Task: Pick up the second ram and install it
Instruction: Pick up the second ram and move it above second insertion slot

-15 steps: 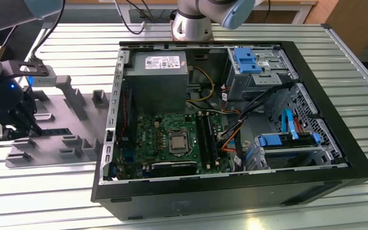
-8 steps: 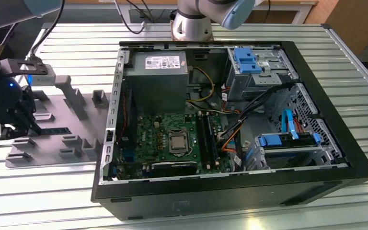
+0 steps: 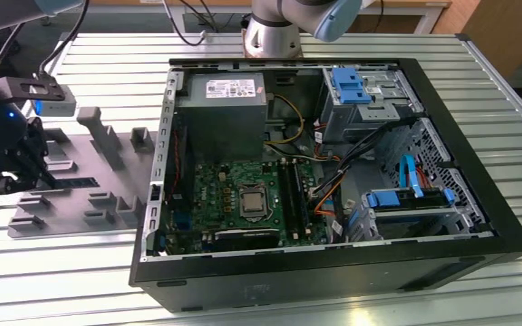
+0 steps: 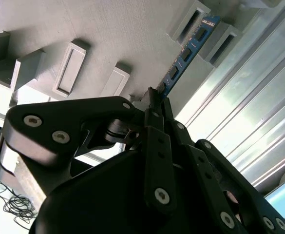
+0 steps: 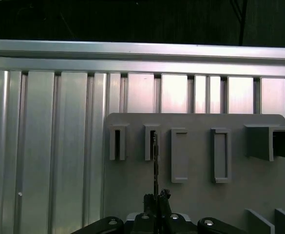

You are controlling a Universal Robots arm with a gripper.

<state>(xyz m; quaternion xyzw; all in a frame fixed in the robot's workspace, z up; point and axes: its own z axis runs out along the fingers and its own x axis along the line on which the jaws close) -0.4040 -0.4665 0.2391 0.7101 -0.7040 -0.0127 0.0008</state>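
Note:
The second ram is a thin blue-green stick with dark chips, held above the grey fixture plate at the exterior view's left. My gripper is at the stick's near end. In the second wrist view the black fingers pinch that end of the second ram, while its far end is clear of the slotted fixture blocks. Seen edge-on in the first wrist view, the second ram runs from my gripper out over a slot. The black memory slots sit on the motherboard inside the open computer case.
Several upright grey fixture blocks stand around the gripper on the plate. A ribbed metal table carries everything. Inside the case are a power supply, blue drive brackets and loose cables. The arm's base stands behind the case.

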